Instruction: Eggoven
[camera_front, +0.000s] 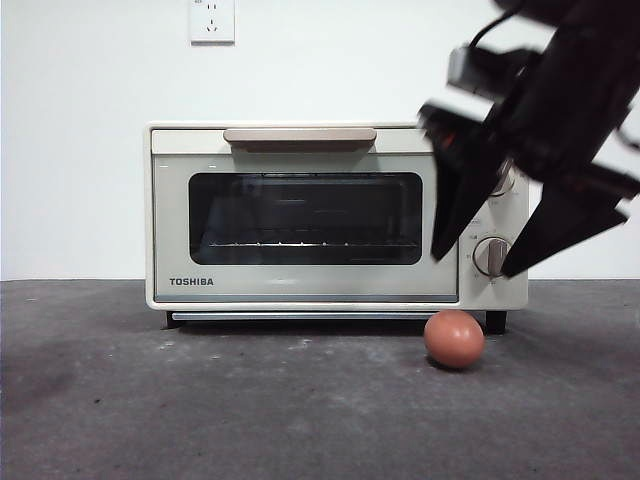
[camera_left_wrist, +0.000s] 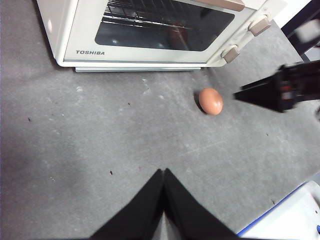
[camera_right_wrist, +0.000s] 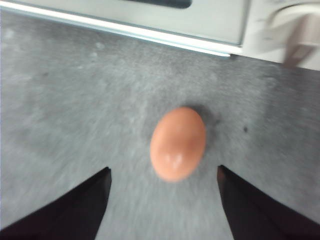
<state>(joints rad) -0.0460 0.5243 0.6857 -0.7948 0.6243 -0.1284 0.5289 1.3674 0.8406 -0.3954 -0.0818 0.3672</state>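
While the right gripper (camera_front: 480, 265) hangs above the egg (camera_front: 454, 338) with its fingers spread wide and nothing between them, the step in hand looks like the pick of the egg from the surface (camera_front: 250, 400). The egg lies on its side just below and ahead of the open fingers, a short way in front of the toaster oven (camera_front: 300, 215), near the corner under the knobs, apart from the oven's foot. In the right wrist view the egg (camera_right_wrist: 178, 143) sits about midway between the two fingers, slightly nearer one of them, which is a fair line-up.

To do this well, the fingers should come straight down so the egg's widest part lies between them, then close slowly and lightly; a smooth, rounded shell will probably roll or squirt out if one finger touches first. Stopping just clear of the surface would avoid scraping.

The oven door is shut, so it would need opening before the egg can go in. The left gripper (camera_left_wrist: 163, 172) waits well back from the egg, its fingers pressed together and empty.
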